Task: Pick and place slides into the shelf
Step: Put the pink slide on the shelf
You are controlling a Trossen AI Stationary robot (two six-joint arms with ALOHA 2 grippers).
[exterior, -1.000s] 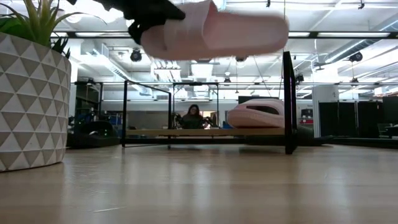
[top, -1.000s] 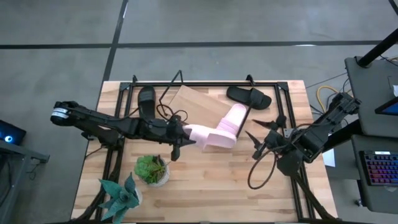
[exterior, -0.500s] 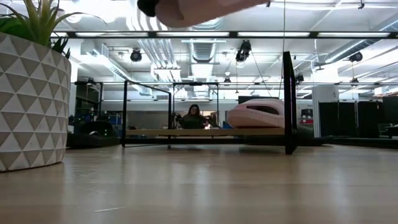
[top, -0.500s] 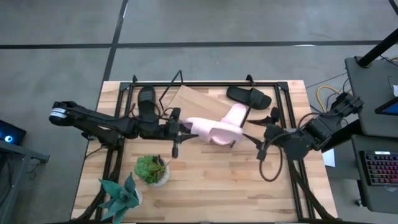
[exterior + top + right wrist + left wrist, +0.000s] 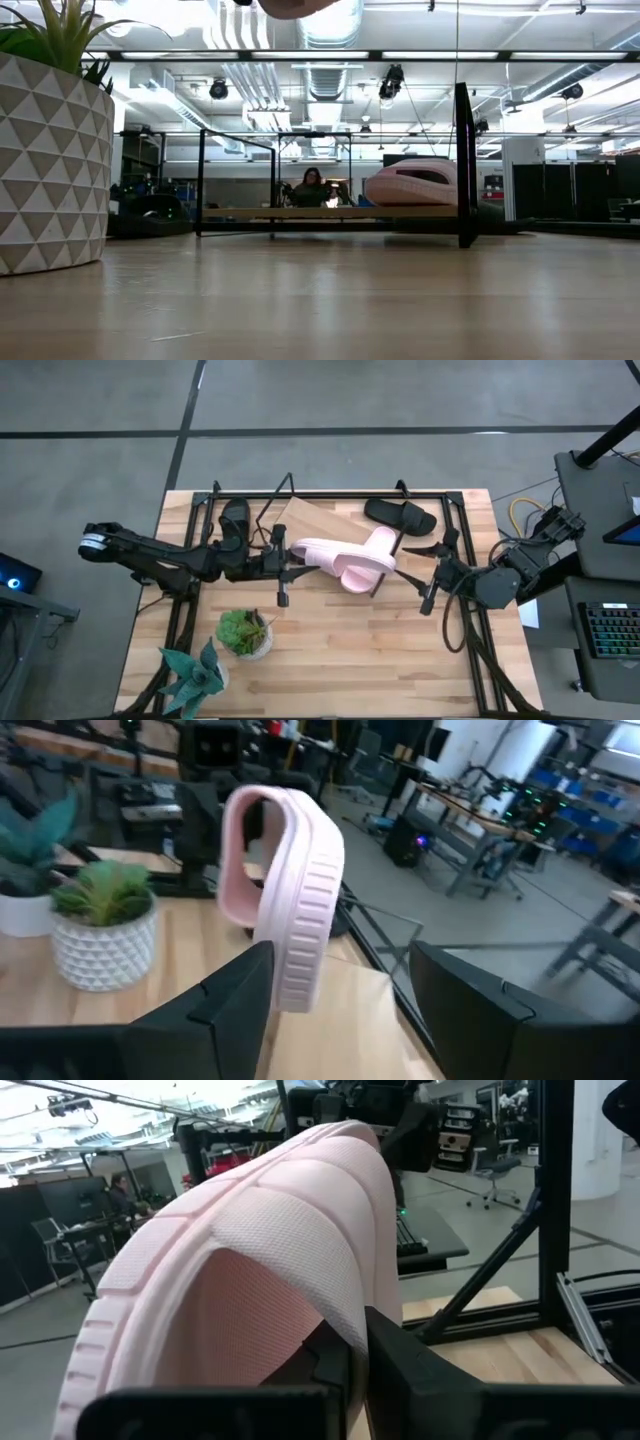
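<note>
My left gripper [image 5: 287, 561] reaches in from the table's left and is shut on a pale pink slide [image 5: 340, 565], held high over the table's middle. Only the slide's underside [image 5: 295, 5] shows in the low view. The second pink slide [image 5: 381, 543] rests on the right end of the shelf [image 5: 300, 212], a light-wood board [image 5: 310, 520] on a black wire frame. One black slide [image 5: 235, 520] lies left of the board, the other [image 5: 400, 515] to its right. My right gripper [image 5: 428, 582] is open, just right of the held slide and apart from it. My left gripper holds the pink slide by its left end [image 5: 300, 1280], pinched between the two fingers, one dark finger [image 5: 390, 1365] showing under the foam. The fingers come level from the table's left, along the slide. The slide is lifted clear and juts toward the right, strap end [image 5: 250, 840] nearest the fingers.
A potted plant in a white patterned pot [image 5: 245, 632] stands near the table's front, large at the left of the low view [image 5: 45, 160]. A second plant [image 5: 195, 672] sits at the near left corner. Black frame posts [image 5: 463, 165] ring the shelf. A person [image 5: 311, 186] sits far behind.
My left gripper has risen and moved toward the far edge, carrying the pink slide up until it almost leaves the top of the low view. The slide has rolled and now shows narrower from above. My right gripper has moved a little toward the far right.
</note>
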